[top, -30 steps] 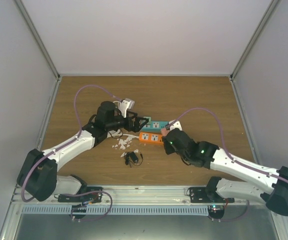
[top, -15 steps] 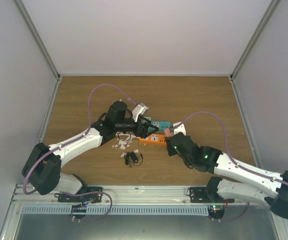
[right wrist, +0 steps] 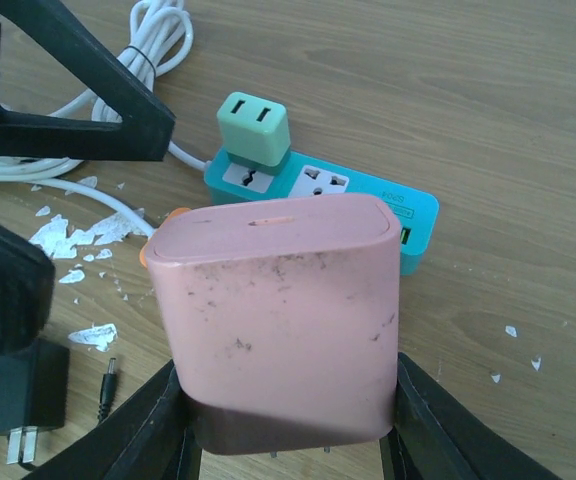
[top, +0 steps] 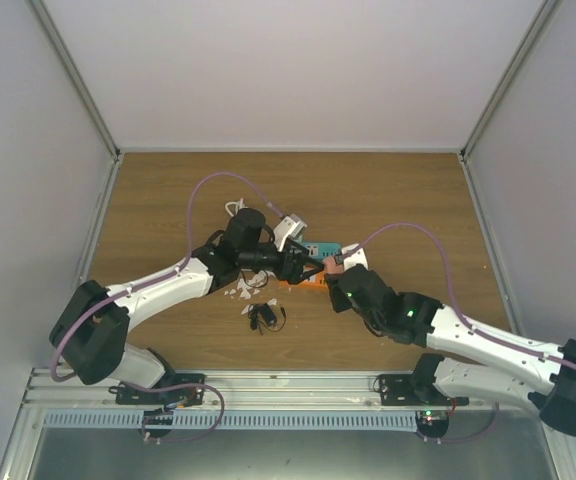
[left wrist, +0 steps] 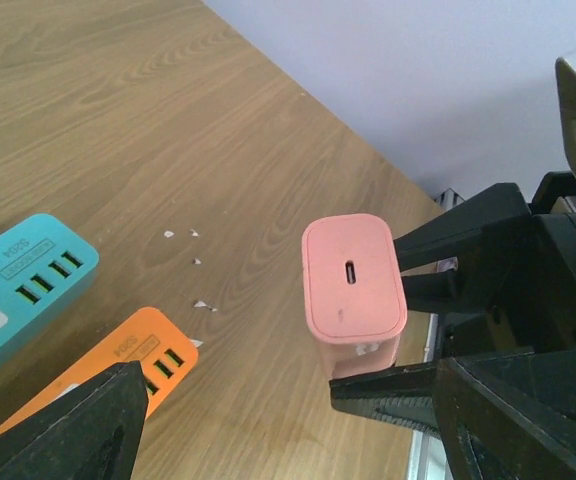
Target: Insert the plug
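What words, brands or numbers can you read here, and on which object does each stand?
On the teal power strip: small print beside the USB ports, too blurred to read.
On the orange power strip: similar print, too blurred to read.
On the pink charger: no lettering shows.

Orange strip [right wrist: 156,238] almost all hidden behind pink plug [right wrist: 278,320] in right wrist view; plug's prongs barely show under its body. Teal strip [left wrist: 23,285] runs off left wrist view's left edge. Black adapter [right wrist: 13,400], lower left of plug, cropped.
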